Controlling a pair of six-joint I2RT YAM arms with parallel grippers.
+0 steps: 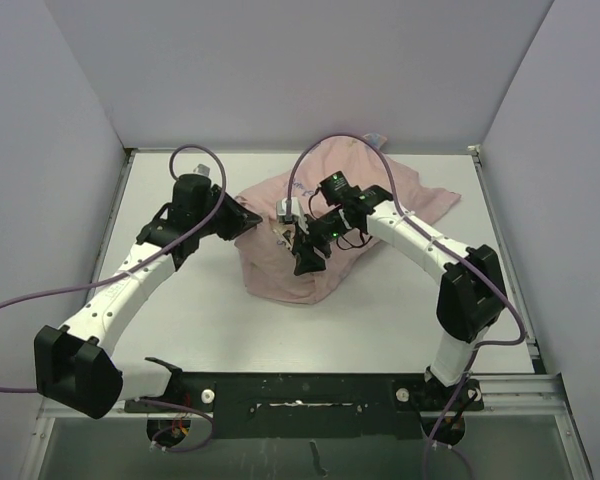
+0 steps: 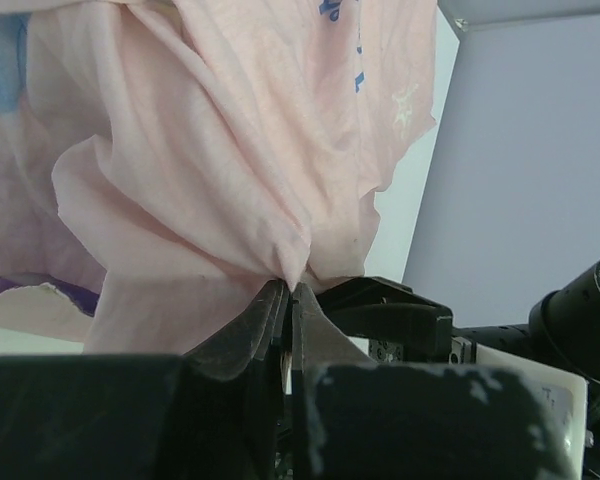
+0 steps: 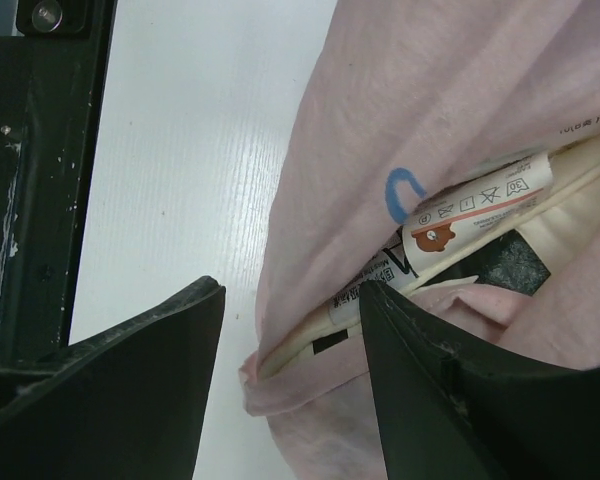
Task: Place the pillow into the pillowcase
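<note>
Right wrist view: my right gripper [image 3: 292, 290] gapes open, the hem of the pillowcase [image 3: 460, 90] lying between its jaws. The pillow [image 3: 590, 200] sits inside, its edge running diagonally ahead, nearer the right-hand jaw. My left gripper [image 2: 290, 290], opposite, is pinched tight onto pillowcase cloth.

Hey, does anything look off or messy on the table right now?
The pillowcase lies crumpled, pale side outward, bunched in the left gripper. The pillow's tag peeks from its opening.

White table [image 1: 230, 330]; grey walls [image 1: 280, 70] on three sides; black rail [image 1: 310, 386] at near edge.
</note>
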